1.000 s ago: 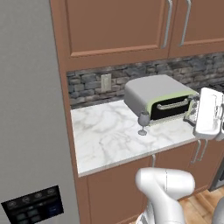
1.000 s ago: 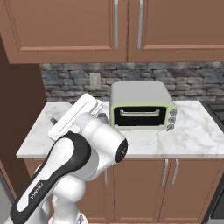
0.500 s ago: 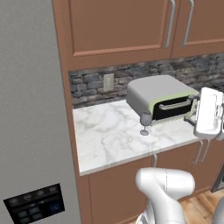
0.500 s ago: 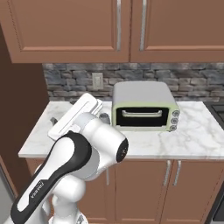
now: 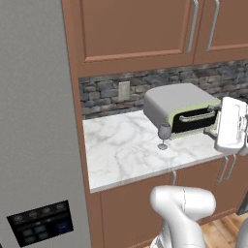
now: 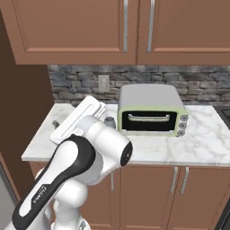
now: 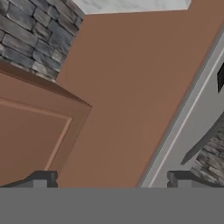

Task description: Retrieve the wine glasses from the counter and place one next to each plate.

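Pincer [image 7: 109, 179] spread wide; arm half-hides wine glass [image 6: 109, 122].

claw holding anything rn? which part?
Nothing. The claw is open and empty; the small translucent grey-blue stemmed wine glass stands untouched on the white marble counter.

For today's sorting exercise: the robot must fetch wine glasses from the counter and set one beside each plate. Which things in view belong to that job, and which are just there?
Belonging to the job:
wine glass
counter
gripper, open

Just there:
toaster oven
wall socket
upper cabinets
fridge
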